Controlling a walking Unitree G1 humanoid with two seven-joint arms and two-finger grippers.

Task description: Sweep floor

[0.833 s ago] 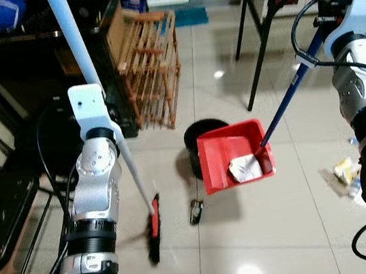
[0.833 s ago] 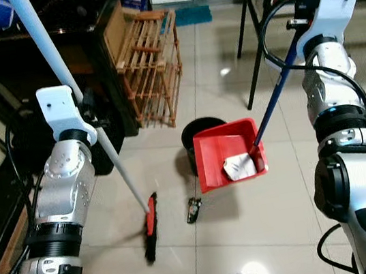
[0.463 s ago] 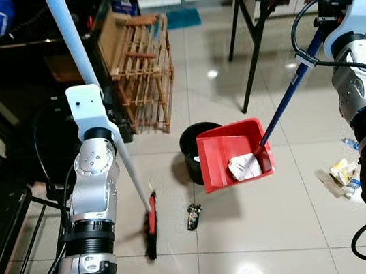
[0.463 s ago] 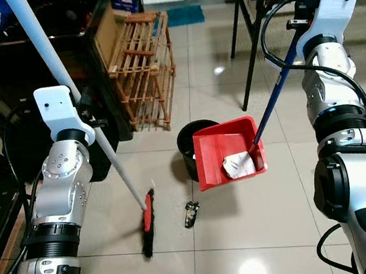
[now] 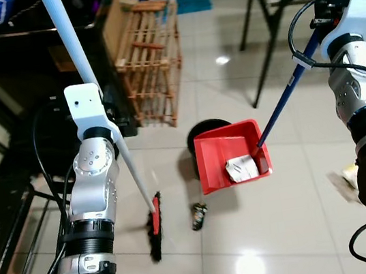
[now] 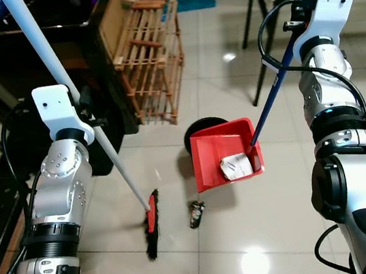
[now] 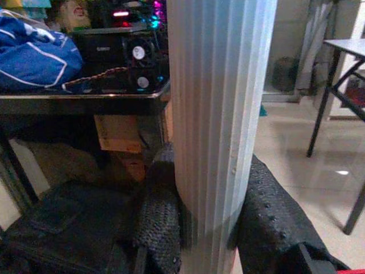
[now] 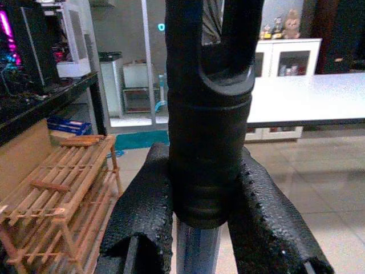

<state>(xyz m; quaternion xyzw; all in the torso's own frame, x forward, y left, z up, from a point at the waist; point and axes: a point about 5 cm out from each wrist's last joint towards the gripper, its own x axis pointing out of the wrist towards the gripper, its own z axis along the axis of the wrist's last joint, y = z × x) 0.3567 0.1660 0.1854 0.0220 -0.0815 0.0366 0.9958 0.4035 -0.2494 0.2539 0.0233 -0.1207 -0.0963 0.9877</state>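
The broom (image 5: 153,223) is gripped by its pale handle in the left gripper (image 7: 202,240), bristles on the tiles left of the black bin (image 5: 204,134). The red dustpan (image 5: 232,164), holding crumpled paper (image 5: 241,168), is held over the bin by the right gripper (image 8: 208,228) clamping its handle. Emptying seems in hand; tipping is called for next.
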